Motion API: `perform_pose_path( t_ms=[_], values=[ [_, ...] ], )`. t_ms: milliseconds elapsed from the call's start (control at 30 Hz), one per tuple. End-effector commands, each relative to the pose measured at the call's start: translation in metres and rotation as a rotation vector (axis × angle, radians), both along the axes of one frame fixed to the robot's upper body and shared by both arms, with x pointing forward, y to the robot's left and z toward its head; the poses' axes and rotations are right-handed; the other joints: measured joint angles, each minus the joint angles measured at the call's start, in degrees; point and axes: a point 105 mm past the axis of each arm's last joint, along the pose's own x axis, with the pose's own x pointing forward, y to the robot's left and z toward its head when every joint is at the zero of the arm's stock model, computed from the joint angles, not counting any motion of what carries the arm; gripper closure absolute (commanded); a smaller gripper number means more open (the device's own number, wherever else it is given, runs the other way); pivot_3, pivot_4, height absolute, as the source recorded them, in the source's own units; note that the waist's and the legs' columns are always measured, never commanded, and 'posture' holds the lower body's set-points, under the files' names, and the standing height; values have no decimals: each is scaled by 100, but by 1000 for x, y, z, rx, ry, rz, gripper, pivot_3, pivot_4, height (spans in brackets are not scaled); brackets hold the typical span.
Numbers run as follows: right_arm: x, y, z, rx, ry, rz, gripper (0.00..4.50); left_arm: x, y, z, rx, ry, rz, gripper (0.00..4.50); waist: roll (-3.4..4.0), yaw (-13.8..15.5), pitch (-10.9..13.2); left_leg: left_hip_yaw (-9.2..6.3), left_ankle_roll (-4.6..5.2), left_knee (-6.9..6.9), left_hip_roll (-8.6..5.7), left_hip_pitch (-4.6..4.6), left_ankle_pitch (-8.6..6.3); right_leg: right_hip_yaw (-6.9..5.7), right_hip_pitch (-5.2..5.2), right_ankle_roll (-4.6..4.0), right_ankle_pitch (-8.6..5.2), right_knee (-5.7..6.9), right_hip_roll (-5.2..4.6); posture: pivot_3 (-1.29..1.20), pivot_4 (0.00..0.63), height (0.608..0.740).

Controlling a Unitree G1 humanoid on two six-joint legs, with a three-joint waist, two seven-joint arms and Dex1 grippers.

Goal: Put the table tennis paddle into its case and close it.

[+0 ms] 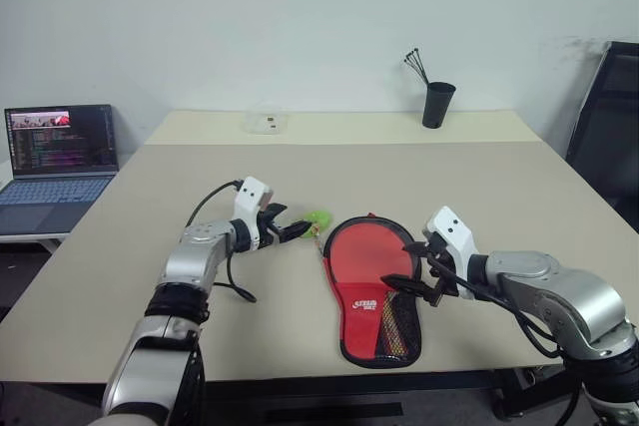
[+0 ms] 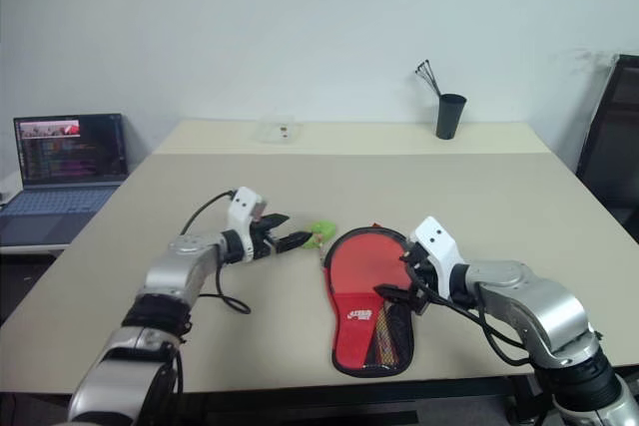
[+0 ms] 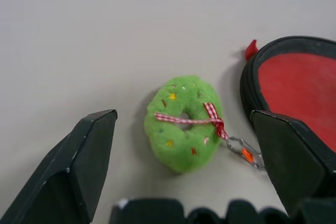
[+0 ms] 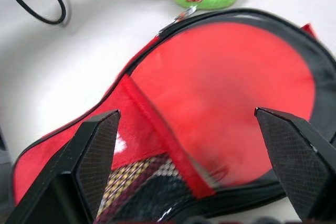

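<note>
The case (image 1: 377, 331) lies flat near the table's front edge, red side up, with a white logo and a black mesh pocket at its narrow end. Inside its black rim, at the round end, shows the plain red face of the table tennis paddle (image 1: 367, 251); its handle is hidden under the cover. A green plush ring (image 1: 318, 218) hangs on a metal clasp at the case's upper left. My left gripper (image 1: 295, 229) is open just short of the ring, whose sides its fingers flank in the left wrist view (image 3: 182, 116). My right gripper (image 1: 411, 268) is open at the case's right edge, above the red face (image 4: 226, 93).
An open laptop (image 1: 60, 152) stands on a side table at the left. A black cup with sticks (image 1: 437, 103) and a small clear container (image 1: 265, 124) sit at the table's far side. A black chair (image 1: 609, 132) stands at the right.
</note>
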Motion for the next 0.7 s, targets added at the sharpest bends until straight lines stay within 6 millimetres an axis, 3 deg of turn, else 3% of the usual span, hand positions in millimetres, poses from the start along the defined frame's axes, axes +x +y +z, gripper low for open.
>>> perform_pose_path(
  t_ms=[33, 267, 333, 600, 700],
  values=[
    [2, 4, 11, 10, -57, 11, 0, 10, -4, 5, 24, -1, 4, 31, 0, -5, 0, -1, 0, 0, 0, 0, 0, -1, 0, 0, 0, 0, 0, 0, 150, 740],
    [2, 5, 10, 24, -65, -11, 0, 18, -2, -9, 51, 60, 41, 31, 0, -16, 0, -1, 0, -1, 2, 0, 0, -2, -3, 0, 0, 5, 2, 0, 150, 740],
    [3, 6, 12, 34, -79, -21, 0, 20, -2, -13, 57, 66, 59, 395, 0, -12, 0, -1, 0, 0, 1, 0, 0, -2, -3, 0, 0, 5, 2, 0, 150, 740],
    [21, 27, 37, 154, -193, -58, 0, 19, -9, -26, 50, 90, 55, 3001, -2, -11, -1, 1, -1, 5, 0, 9, 1, 0, -1, 0, 0, 22, 0, 0, 150, 740],
    [34, 45, 29, 184, -191, -87, 0, 17, -12, -29, 42, 95, 46, 4100, -3, -14, -4, 0, -1, 5, 1, 25, 1, 0, 9, 0, 0, 29, 1, 0, 150, 740]
  ],
)
